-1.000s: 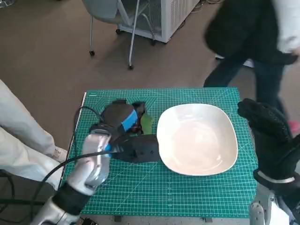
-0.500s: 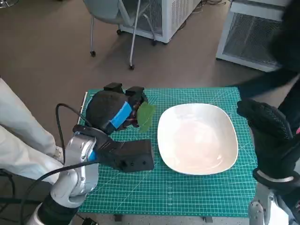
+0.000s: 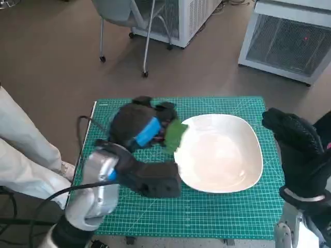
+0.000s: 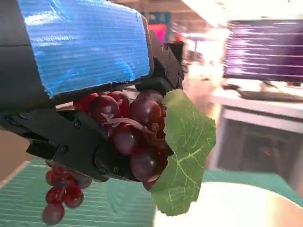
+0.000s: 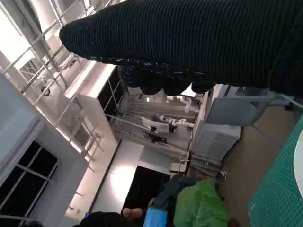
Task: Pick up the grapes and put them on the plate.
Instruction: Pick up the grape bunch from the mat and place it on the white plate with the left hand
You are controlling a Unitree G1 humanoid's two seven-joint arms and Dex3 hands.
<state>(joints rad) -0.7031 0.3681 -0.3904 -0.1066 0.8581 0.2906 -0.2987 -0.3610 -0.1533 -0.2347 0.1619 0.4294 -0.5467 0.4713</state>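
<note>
Left hand (image 3: 138, 126) raised above the mat, clasping the grapes (image 4: 135, 137) beside the plate's (image 3: 220, 152) left rim, leaf (image 3: 175, 135) overhanging it, right hand (image 3: 297, 150) upright at the plate's far side, fingers apart, holding nothing

The bunch of dark red, glossy grapes (image 4: 135, 135) carries one bright green, pale-veined leaf (image 4: 184, 151). The black left hand (image 3: 142, 126) wears a strip of blue tape (finely ribbed in the left wrist view). The rounded plate (image 3: 220, 152) is plain white, on a teal cutting mat (image 3: 217, 217) gridded with pale lines. The right hand (image 3: 300, 150) is in black ribbed knit.
</note>
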